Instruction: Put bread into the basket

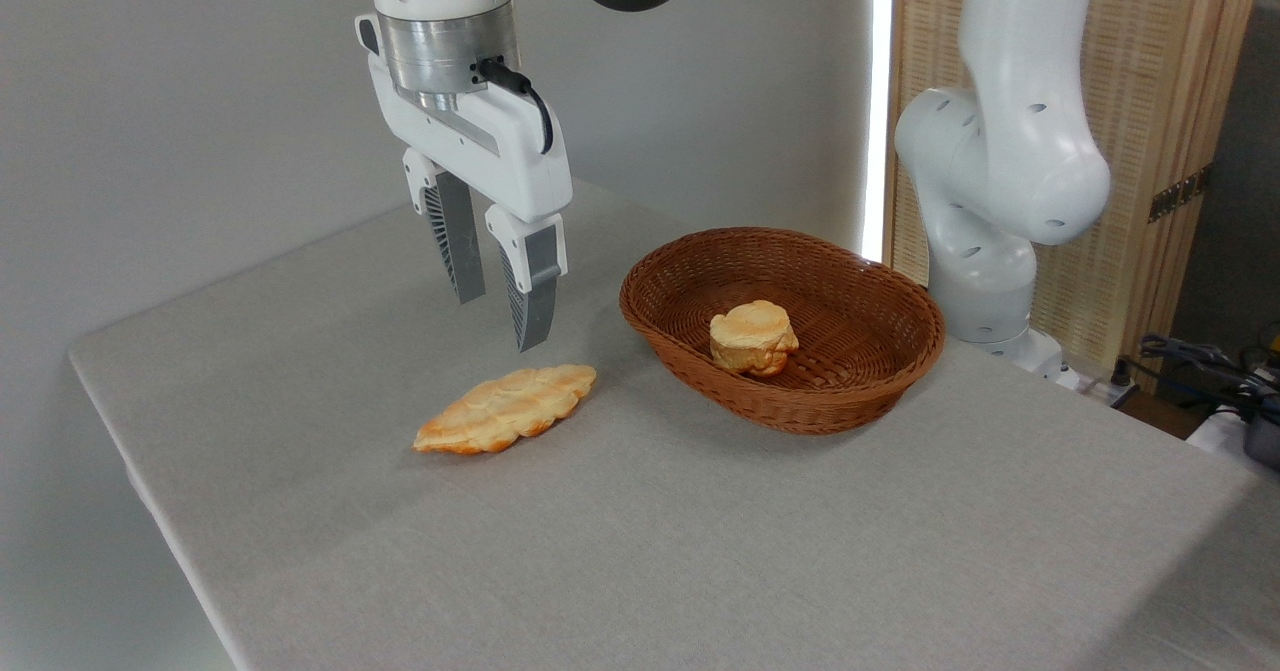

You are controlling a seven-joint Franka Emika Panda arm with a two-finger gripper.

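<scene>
The hand (pixel 500 321) hangs spread and empty above the bread (pixel 507 408), which lies flat on the tabletop (pixel 700 551) left of the basket (pixel 783 328); the flat pastry may slip from a shallow pinch; a round bun (pixel 753 337) inside the basket could block its landing.

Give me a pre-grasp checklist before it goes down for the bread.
1. Gripper open, empty: ok.
2. Bread flat on table, unobstructed: ok.
3. Gripper centred over bread: cannot tell; one view, fingertips look nearer its right end.
4. Jaw gap wide enough for bread: cannot tell.
5. Basket upright, within view: ok.
6. Room in basket: ok; bun sits mid-basket, space around it.
</scene>
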